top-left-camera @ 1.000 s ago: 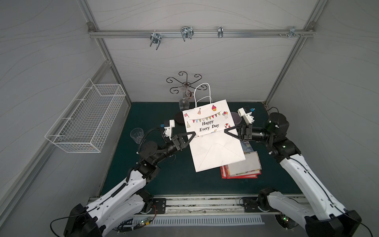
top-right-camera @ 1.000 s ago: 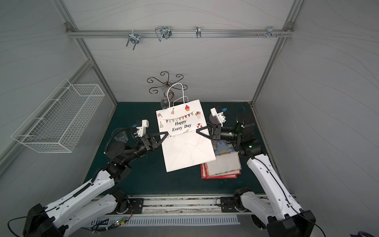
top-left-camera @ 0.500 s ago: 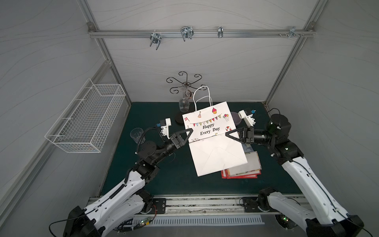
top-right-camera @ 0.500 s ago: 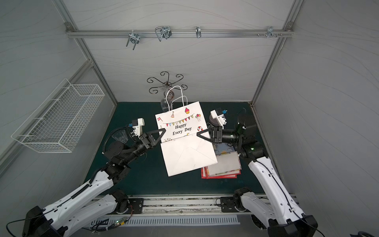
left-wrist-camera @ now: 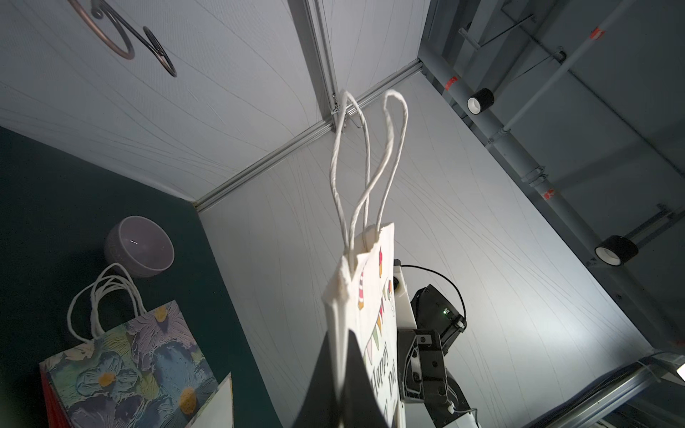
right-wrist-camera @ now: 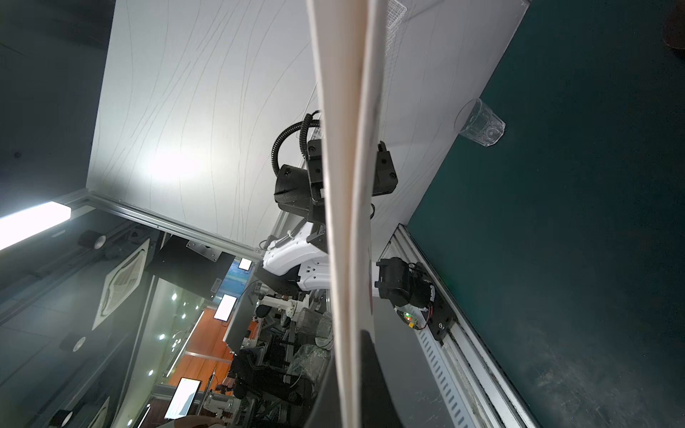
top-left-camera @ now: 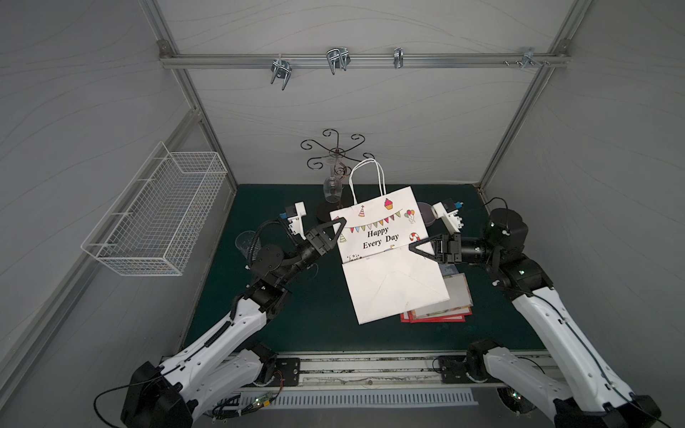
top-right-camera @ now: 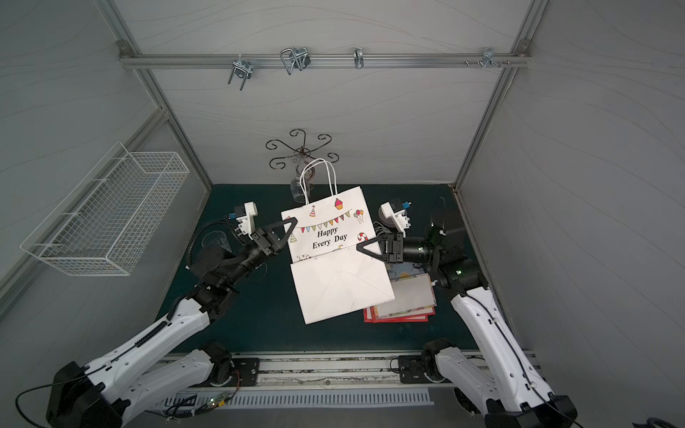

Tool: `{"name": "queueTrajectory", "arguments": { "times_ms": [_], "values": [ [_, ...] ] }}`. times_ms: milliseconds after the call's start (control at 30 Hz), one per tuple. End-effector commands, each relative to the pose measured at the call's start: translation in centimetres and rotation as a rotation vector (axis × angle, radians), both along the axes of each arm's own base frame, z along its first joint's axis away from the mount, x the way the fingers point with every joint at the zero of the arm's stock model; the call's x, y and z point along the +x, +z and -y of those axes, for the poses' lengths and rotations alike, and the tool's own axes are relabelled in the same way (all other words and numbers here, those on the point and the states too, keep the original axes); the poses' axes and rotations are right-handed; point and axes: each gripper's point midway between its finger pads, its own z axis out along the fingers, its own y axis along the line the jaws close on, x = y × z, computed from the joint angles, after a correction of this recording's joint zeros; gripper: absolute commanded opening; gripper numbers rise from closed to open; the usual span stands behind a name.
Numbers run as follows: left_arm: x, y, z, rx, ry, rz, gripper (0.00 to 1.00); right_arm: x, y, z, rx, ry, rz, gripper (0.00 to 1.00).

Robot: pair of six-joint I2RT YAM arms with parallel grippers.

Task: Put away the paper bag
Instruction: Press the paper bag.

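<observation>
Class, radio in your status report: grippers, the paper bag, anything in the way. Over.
Left gripper and right gripper shut on paper bag side edges. Bag held off table, handles up. Glass stand behind handles, rail hooks above.

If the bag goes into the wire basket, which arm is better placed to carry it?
Probably left: the left tool grips the paper bag by the edge nearer the wire basket; the right tool holds the far edge.

Top views overhead, downward; wrist views close, sharing paper bag [left-wrist-camera: 357,289].
</observation>
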Motion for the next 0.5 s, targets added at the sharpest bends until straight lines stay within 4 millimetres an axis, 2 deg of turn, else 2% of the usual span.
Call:
{"name": "queueTrajectory", "arguments": {
  "times_ms": [0, 67, 100, 133, 167, 233, 400, 433, 467],
  "values": [
    [-0.4, 5.3, -1.4, -0.098, 0.042, 0.141, 0.01, -1.8, 0.5, 0.2, 0.005, 0.061, 0.012, 0.00],
    [-0.4, 5.4, -1.4, -0.094, 0.045, 0.148, 0.20, -1.9, 0.6, 0.3, 0.006, 0.062, 0.013, 0.00],
    [-0.4, 5.5, -1.5, -0.091, 0.048, 0.154, 0.25, -1.9, 0.6, 0.3, 0.007, 0.062, 0.015, 0.00],
    [-0.4, 5.5, -1.5, -0.087, 0.050, 0.155, 0.26, -1.9, 0.6, 0.3, 0.007, 0.063, 0.012, 0.00],
    [-0.3, 5.5, -1.6, -0.084, 0.052, 0.155, 0.22, -2.0, 0.6, 0.3, 0.007, 0.065, 0.015, 0.00],
    [-0.3, 5.6, -1.7, -0.081, 0.050, 0.161, 0.02, -2.0, 0.6, 0.3, 0.007, 0.066, 0.013, 0.00],
    [-0.6, 5.4, -1.3, -0.056, 0.009, 0.158, 0.00, -1.8, 1.0, 0.3, 0.009, 0.057, 0.028, 0.00],
    [-0.8, 5.2, -1.1, -0.053, -0.006, 0.148, 0.09, -1.7, 1.2, 0.3, 0.011, 0.053, 0.035, 0.00],
    [-1.0, 4.9, -1.0, -0.052, -0.017, 0.134, 0.24, -1.6, 1.5, 0.4, 0.013, 0.047, 0.044, 0.00]
  ]
}}
